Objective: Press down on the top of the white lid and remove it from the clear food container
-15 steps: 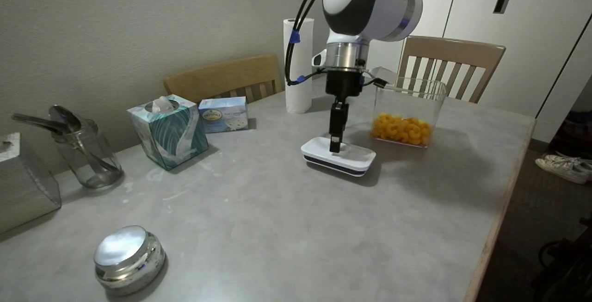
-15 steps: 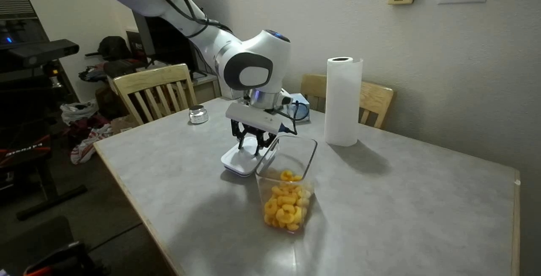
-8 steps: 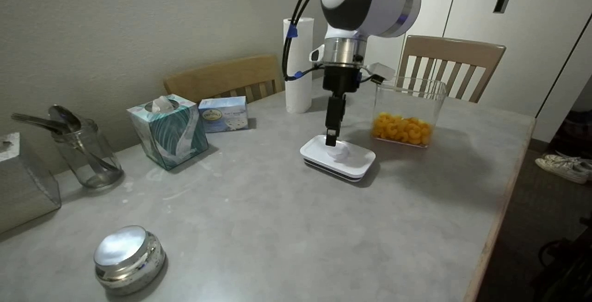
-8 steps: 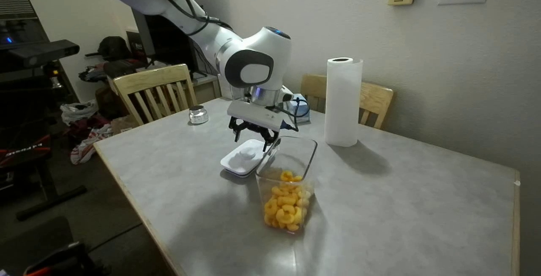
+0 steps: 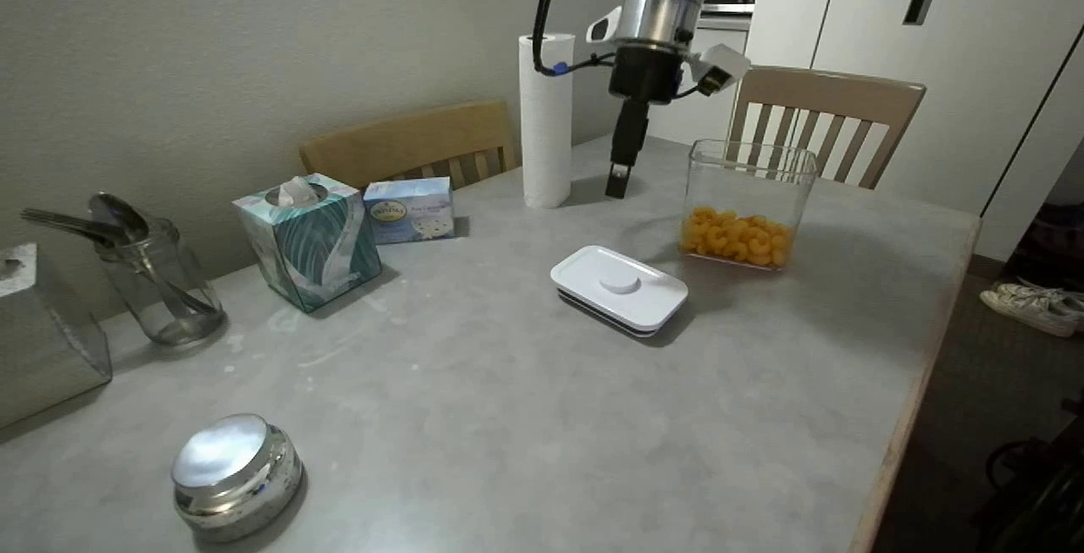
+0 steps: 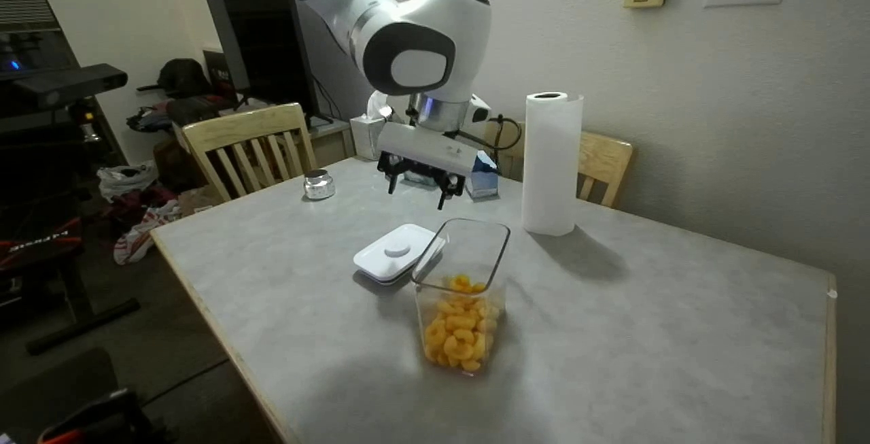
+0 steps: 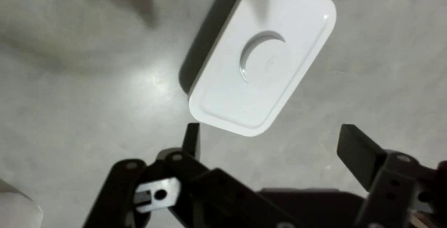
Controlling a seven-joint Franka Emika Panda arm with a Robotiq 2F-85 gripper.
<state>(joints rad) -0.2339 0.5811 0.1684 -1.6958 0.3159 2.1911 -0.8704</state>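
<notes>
The white lid (image 5: 589, 278) lies on the table with its raised button up, in both exterior views (image 6: 380, 260). In the wrist view the lid (image 7: 241, 102) and its round button (image 7: 270, 62) show just beyond the fingertips. The clear food container (image 5: 749, 193) stands beside the lid, uncovered, with orange-yellow snack pieces at its bottom; it also shows in an exterior view (image 6: 459, 325), where its rim overlaps the lid's corner. My gripper (image 5: 616, 187) is open and empty, raised above the table. Its fingers are wide apart in the wrist view (image 7: 269, 126) and in an exterior view (image 6: 416, 198).
A paper towel roll (image 5: 546, 125) stands behind the gripper. A teal tissue box (image 5: 318, 248), a tea box (image 5: 415, 214) and a glass jar with utensils (image 5: 169, 299) stand along the wall. A silver lidded jar (image 5: 233, 485) is near the front. Chairs (image 5: 830, 100) stand at the table edges.
One second ago the fingers were on the lid's button. They opened, let go of the lid, and the gripper rose clear of it. The lid settled on the table; the container did not move.
</notes>
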